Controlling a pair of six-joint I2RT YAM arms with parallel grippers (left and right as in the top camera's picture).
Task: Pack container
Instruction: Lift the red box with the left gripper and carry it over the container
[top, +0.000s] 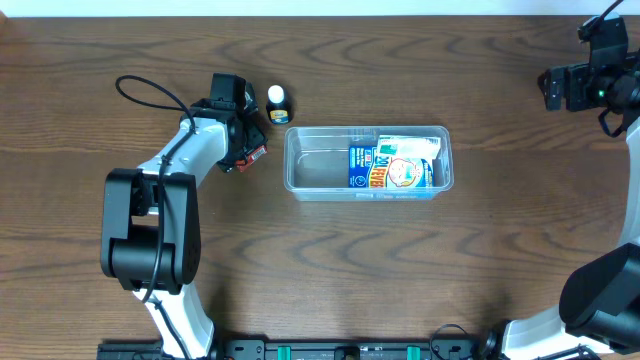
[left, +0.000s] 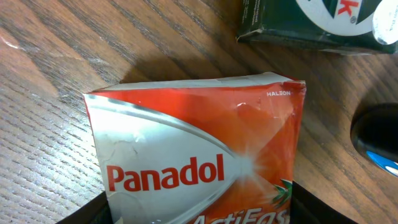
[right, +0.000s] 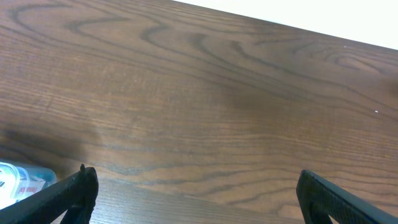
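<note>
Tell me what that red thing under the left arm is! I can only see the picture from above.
Observer: The left wrist view shows a red box with Panadol printed on it.
Operator: Is it grabbed?
Observer: The left fingers stand on either side of the box, but I can't tell whether they squeeze it.
Operator: And the other side?
Observer: The right fingers are wide open over bare table.

Container (top: 300, 172) mid-bench (top: 450, 260), packets (top: 395, 165) in its right end. Panadol box (left: 199, 155) on bench just left of container, between left claw (left: 199, 213) fingers. Small bottle (top: 278, 105) behind box.
</note>
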